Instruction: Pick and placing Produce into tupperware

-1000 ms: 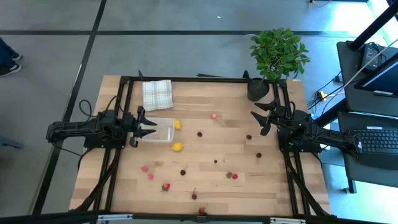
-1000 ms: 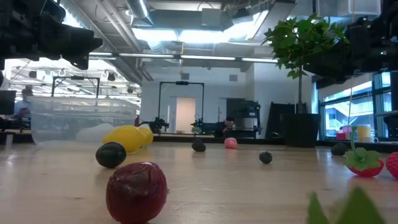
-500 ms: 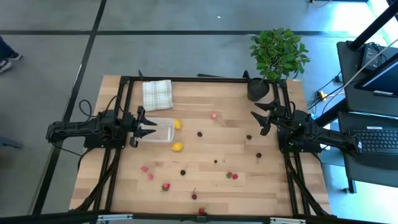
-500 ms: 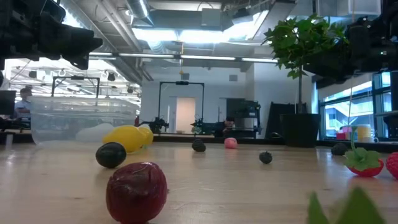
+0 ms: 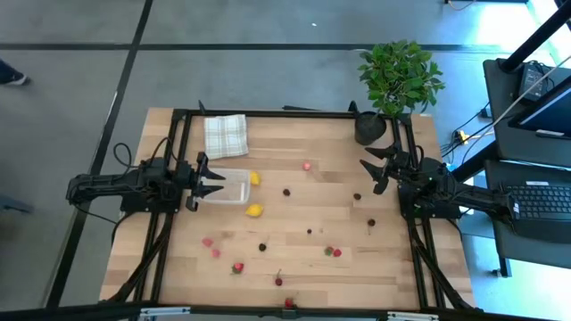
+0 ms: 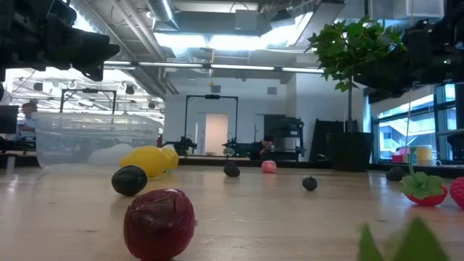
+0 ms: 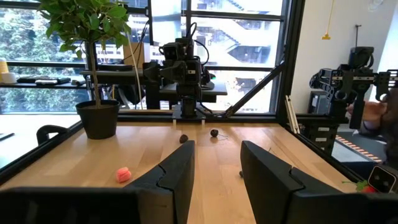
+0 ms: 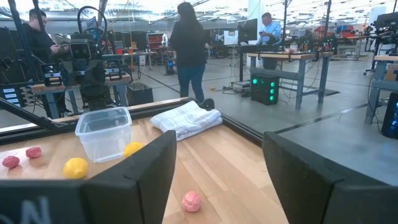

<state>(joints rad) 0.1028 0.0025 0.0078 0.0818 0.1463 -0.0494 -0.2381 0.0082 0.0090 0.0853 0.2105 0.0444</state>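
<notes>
1. Hovering at the table's left edge, the left gripper (image 5: 207, 185) has its fingers partly apart and empty, above the clear tupperware (image 5: 229, 186), likely ready to steady it.
2. Two yellow lemons (image 5: 254, 210) lie just right of the container; red strawberries (image 5: 237, 267) and dark cherries (image 5: 286, 192) are scattered across the wood.
3. Near the potted plant (image 5: 395, 82), the right gripper (image 5: 373, 172) waits, fingers wide apart, holding nothing.

Looks like a robotics lab on an open industrial floor. Polished concrete floor (image 5: 268, 62) with black tape lines, exposed ducts and pipes (image 6: 167, 14) overhead, big windows (image 7: 236, 37). People (image 8: 189, 53) stand around at workbenches (image 8: 298, 59) loaded with gear, and more arm rigs (image 7: 183, 68) sit on nearby tables.
</notes>
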